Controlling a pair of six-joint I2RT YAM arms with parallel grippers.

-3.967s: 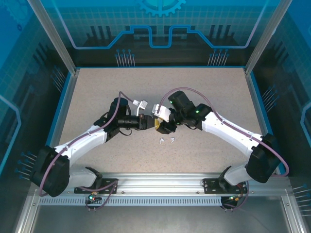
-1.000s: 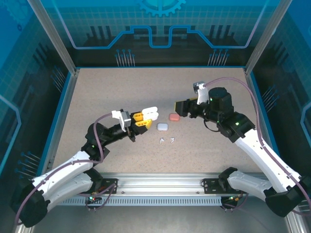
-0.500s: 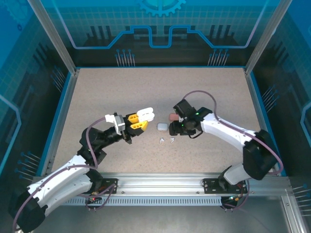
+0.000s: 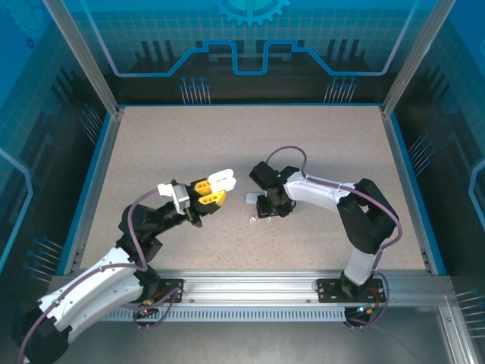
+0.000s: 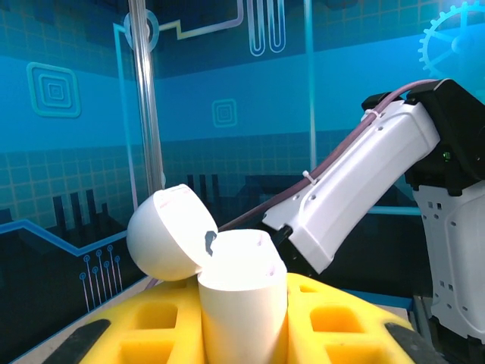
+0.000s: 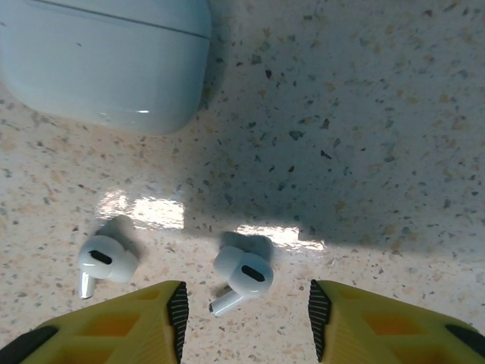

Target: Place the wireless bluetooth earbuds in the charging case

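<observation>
The right pincer (image 6: 248,315) is hovering spread with a white earbud (image 6: 244,274) between its tips, likely needing a centred, gentle squeeze, while the left pincer (image 4: 210,192) is pinching the open case (image 5: 241,292).

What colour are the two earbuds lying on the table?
The earbuds are white with dark oval marks; clearest in the right wrist view.
</observation>
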